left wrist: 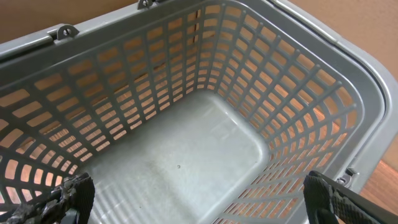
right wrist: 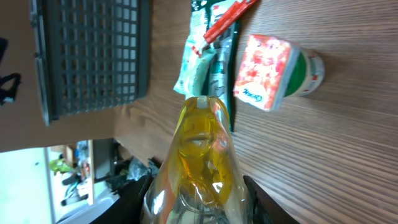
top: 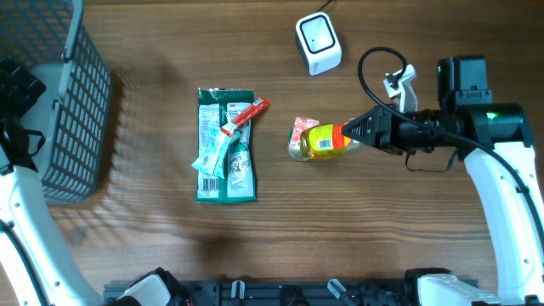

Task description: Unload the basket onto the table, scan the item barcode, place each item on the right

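At the right fingers [top: 364,127]: clamped tight on the yellow bottle [top: 325,141], so it's picked but not yet scanned! Its long axis lies sideways across the desk [top: 382,238], free end toward the green packets [top: 226,146]. Farther back, well apart, sits the scanner [top: 319,42]. Left fingers [left wrist: 73,194] spread empty over the basket [left wrist: 186,162].

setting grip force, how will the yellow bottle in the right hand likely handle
The yellow bottle looks glossy clear plastic, so probably slippery in the right hand. The yellow liquid inside likely makes it heavy for its size. Its rounded body may roll if laid on the table.
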